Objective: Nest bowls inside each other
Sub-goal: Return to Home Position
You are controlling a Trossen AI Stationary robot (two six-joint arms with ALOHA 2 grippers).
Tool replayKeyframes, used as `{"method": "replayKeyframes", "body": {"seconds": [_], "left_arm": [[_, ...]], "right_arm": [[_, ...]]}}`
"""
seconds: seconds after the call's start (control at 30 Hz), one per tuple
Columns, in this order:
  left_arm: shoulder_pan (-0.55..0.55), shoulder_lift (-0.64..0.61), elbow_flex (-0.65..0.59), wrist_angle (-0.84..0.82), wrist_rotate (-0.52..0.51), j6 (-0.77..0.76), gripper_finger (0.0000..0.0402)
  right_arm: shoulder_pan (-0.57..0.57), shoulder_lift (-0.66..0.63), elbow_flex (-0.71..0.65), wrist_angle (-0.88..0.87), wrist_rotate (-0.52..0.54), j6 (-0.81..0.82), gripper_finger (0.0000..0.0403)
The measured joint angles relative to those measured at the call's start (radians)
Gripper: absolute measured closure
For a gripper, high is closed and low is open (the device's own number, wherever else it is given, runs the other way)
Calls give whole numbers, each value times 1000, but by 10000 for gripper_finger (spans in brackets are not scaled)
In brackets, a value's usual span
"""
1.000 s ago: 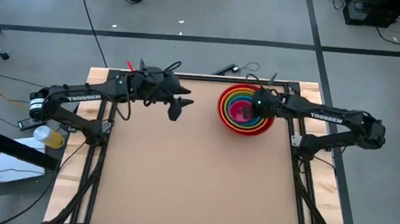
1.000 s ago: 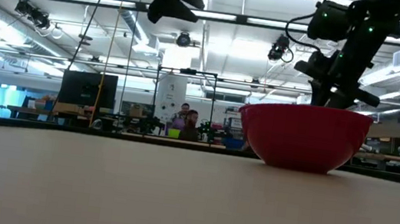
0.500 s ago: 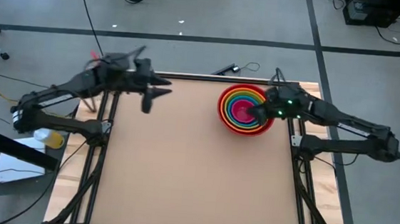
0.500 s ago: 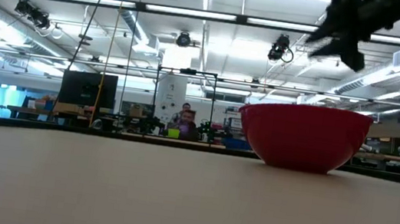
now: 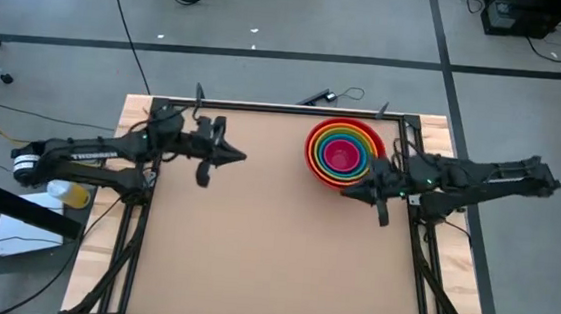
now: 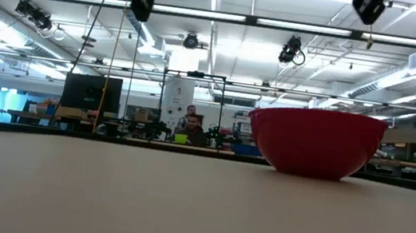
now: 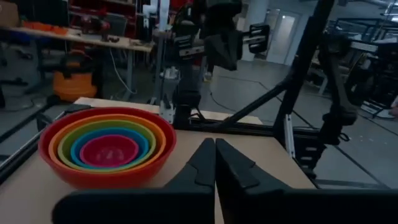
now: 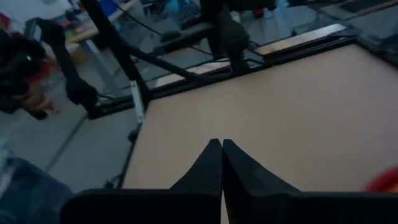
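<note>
Bowls sit as one nested stack on the table, just beside my right gripper and well ahead of my left gripper, with bare tabletop between that one and the stack. The red bowl is the outer shell and rests on the wood. Inside it sit the orange bowl, the yellow bowl, the green bowl and the blue bowl, and the pink bowl sits lowest in the middle. The rims read as even rings from above, so each bowl looks seated level, not cocked. I judge the nesting done, which is why neither of my grippers is over the stack. My right gripper hangs above the table off the near side of the red bowl, apart from it and pointing across the table instead of down into the bowls. Its jaws are pressed together with nothing between them. My left gripper is raised over its own side of the table and points toward the stack. Its jaws are also closed tight and empty. With nothing left to carry, closed jaws make sense for pulling the arms back. The one risk I see is my right arm brushing the red rim, so it should move away from the stack first.
</note>
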Motion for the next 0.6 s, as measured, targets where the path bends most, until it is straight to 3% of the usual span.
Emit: {"method": "replayKeyframes", "body": {"seconds": [0.2, 0.47, 0.6], "left_arm": [[-8, -243, -42, -252, -1, 3, 399], [-7, -482, -98, -582, -16, 185, 399], [-7, -561, -225, -468, -20, 159, 399]], "right_arm": [[115, -174, 0, -157, 233, -45, 399], [97, -327, -6, -459, 276, -246, 396], [81, -450, -103, -256, 217, -261, 399]]}}
